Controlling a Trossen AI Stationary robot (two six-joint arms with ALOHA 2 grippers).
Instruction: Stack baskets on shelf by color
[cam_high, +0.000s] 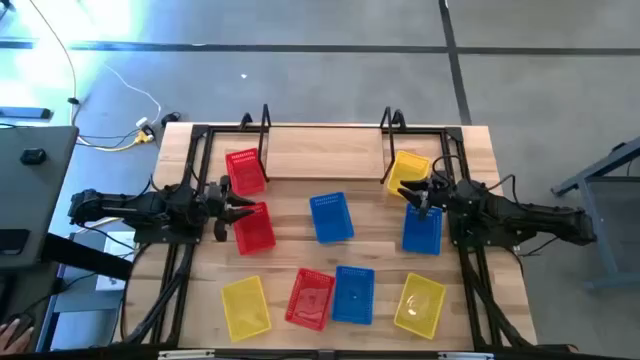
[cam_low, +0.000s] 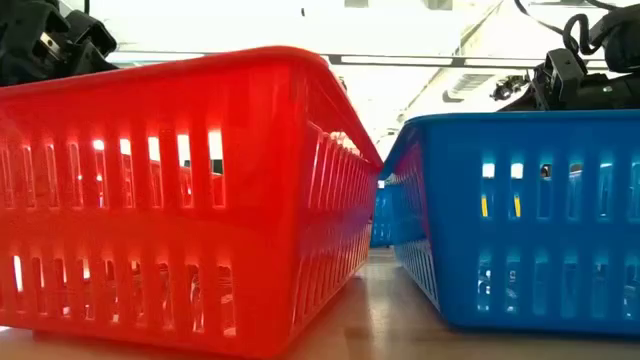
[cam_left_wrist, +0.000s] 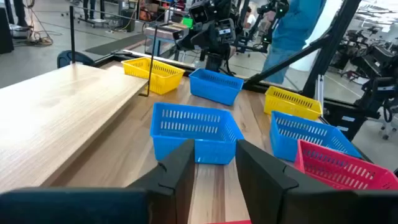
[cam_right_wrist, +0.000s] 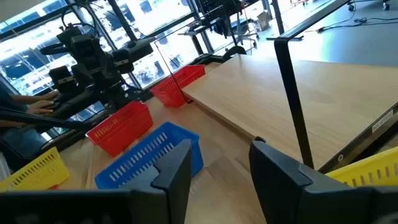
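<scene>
Grey concrete floor is surrounding a slatted wooden worktop (cam_high: 330, 180) where both arms are working from opposite ends. Left fingers (cam_left_wrist: 205, 171) are standing parted with bare wood between them, gripping nothing, over the near edge of a red basket (cam_high: 252, 227); the left gripper (cam_high: 222, 210) is hovering there, seemingly lining up to take that basket's rim. Right fingers (cam_right_wrist: 217, 168) are partly open and empty, and the right gripper (cam_high: 420, 197) is sitting above the end of a blue basket (cam_high: 422, 228), just beside a yellow basket (cam_high: 407, 170) that is resting to the right of the shelf (cam_high: 325, 152).

Moving outward, another red basket (cam_high: 245, 172) is lying to the left of the shelf, so reds appear to be going left and yellows right. A second blue basket (cam_high: 331, 217) is waiting mid-worktop, and along the front edge are a yellow one (cam_high: 245, 305), a red one (cam_high: 310, 297), a blue one (cam_high: 353, 295) and one more yellow (cam_high: 420, 303). No stack is formed yet, so I judge the sorting barely begun.

No brand names or readable writing are showing anywhere
</scene>
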